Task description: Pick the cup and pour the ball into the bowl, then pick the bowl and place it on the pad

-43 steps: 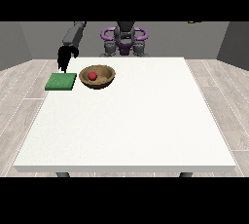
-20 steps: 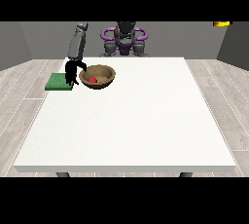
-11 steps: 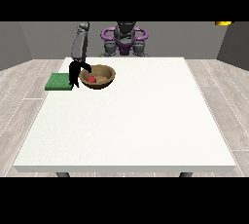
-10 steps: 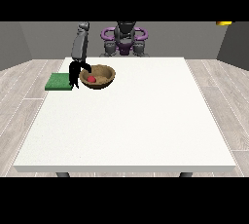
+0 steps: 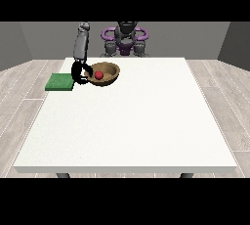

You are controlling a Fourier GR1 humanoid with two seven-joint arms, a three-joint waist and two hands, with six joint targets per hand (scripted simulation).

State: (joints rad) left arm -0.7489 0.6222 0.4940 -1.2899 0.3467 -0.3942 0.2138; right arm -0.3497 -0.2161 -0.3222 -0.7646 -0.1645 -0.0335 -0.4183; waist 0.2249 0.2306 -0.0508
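Robot hand [image 5: 79,72] at the view's left: my fingers are curled round the near-left rim of the wooden bowl [image 5: 108,70]. Red ball [image 5: 98,75] lies inside the bowl. Green pad [image 5: 60,81] lies just beside my hand on the tabletop [image 5: 132,121].

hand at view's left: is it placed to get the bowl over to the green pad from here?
Probably yes. The hand at the view's left is at the near-left rim of the wooden bowl, which holds the red ball. The green pad lies just to the bowl's left on the table, with nothing between them but the hand.
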